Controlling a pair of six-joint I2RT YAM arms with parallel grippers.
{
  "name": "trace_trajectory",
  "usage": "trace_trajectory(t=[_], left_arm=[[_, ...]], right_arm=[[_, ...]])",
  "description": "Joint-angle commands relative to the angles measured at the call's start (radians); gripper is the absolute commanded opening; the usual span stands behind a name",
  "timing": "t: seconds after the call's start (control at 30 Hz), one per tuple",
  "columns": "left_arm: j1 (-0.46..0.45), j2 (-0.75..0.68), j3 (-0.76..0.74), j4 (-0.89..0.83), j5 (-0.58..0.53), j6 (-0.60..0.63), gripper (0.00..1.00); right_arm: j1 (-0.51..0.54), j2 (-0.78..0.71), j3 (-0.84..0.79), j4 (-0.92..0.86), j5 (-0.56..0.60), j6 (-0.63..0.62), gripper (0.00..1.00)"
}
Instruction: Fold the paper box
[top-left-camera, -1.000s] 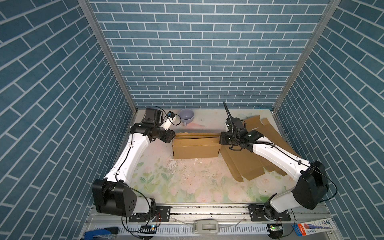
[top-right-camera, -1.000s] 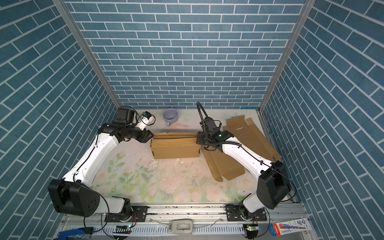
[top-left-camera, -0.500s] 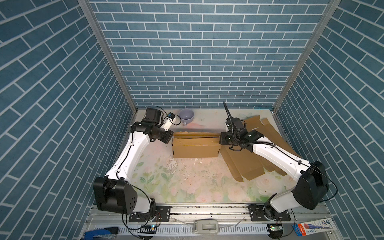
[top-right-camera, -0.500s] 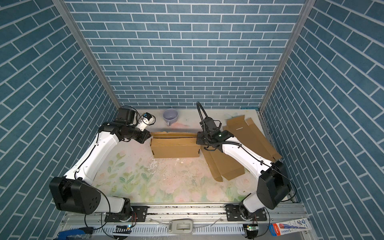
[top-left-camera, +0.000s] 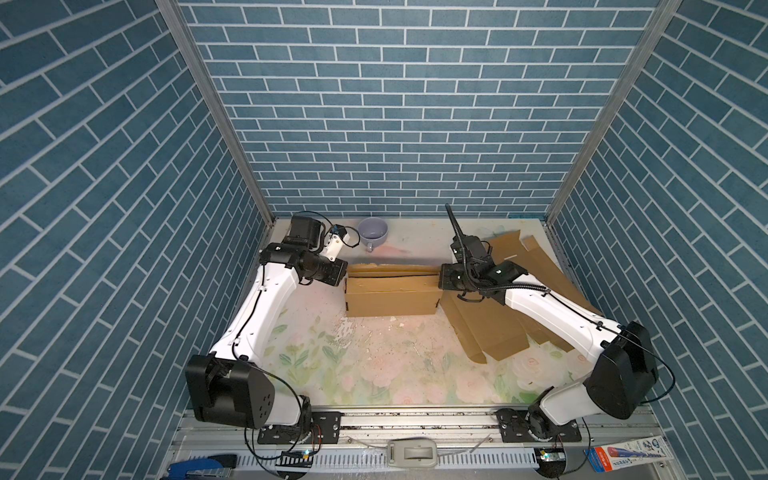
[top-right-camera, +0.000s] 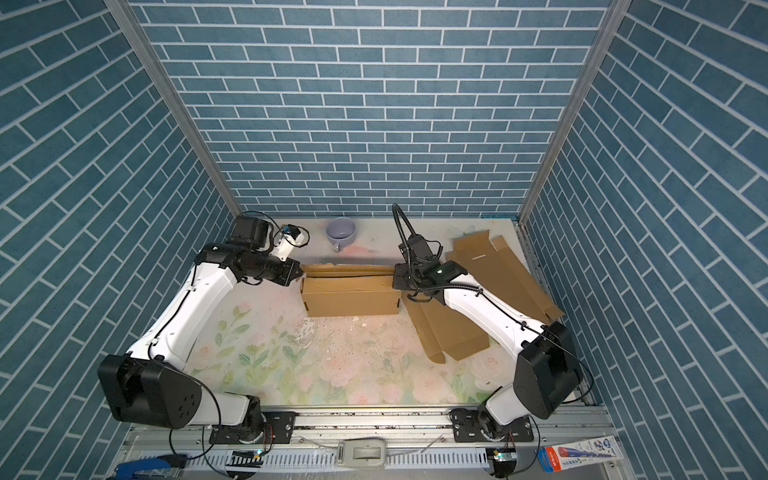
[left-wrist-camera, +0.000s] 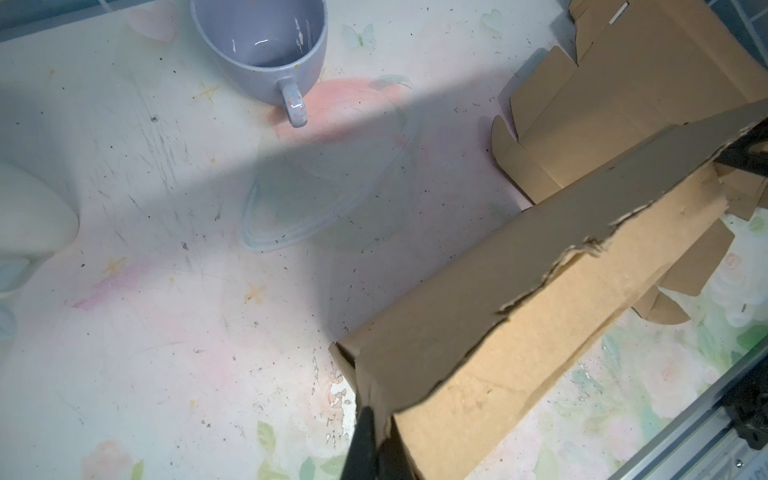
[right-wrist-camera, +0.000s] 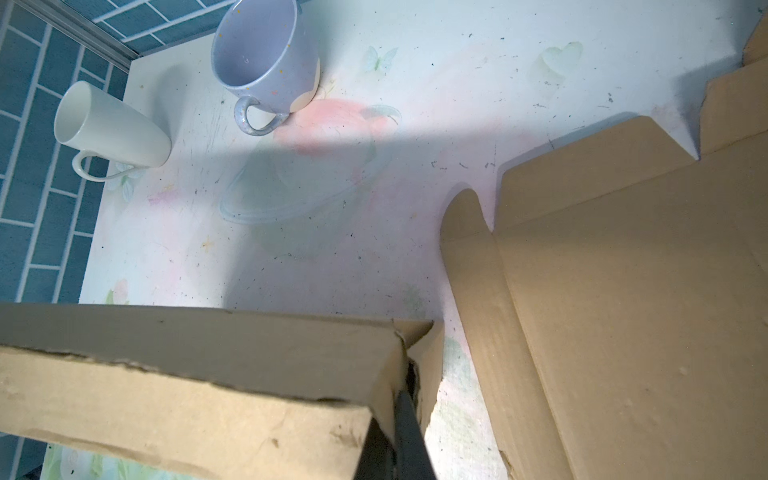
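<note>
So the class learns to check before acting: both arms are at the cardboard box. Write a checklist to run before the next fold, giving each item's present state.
1. Left gripper jaws shut on the paper box's left end: ok.
2. Right gripper jaws shut on its right end: ok.
3. Top flaps closed flush: not ok, a dark gap shows.
4. Purple mug apart from box: ok.
5. Flat cardboard sheet free of box: cannot tell.

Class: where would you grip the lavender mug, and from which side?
Probably the rim wall of the lavender mug, from straight above: it stands upright, mouth open and empty, so the wall can be pinched inside and out. Its small handle points toward the paper box, the more crowded side.
</note>
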Motion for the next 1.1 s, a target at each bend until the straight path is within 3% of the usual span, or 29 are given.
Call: trace_trajectory(t=[0.0, 0.27, 1.07], left_arm=[[0.003, -0.036, -0.046, 0.027, 0.029, -0.100, 0.03], [0.003, -0.102, -0.184, 0.139, 0.034, -0.224, 0.03], [0.003, -0.176, -0.427, 0.345, 0.079, -0.374, 0.00]], right_arm=[[0.018, 0.018, -0.006, -0.120, -0.003, 0.038, 0.00], [0.023, 0.017, -0.015, -0.105, 0.000, 0.055, 0.00], [0.029, 0.025, -0.025, -0.096, 0.006, 0.069, 0.00]])
